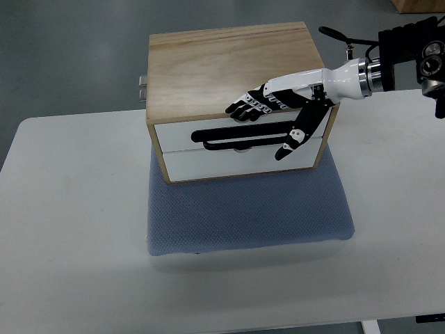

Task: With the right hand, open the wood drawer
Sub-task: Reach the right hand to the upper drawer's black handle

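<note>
— Where's the wood drawer?

— Set in the front of a wooden box that sits on a blue mat on the white desk.

— And the right robot hand?

— Its arm enters from the right, reaching leftward. The fingers hover slightly bent at the box's top front edge; the thumb hangs down over the drawer face. Spread, clamped on nothing.

A lab: bare white table on grey floor.
</note>
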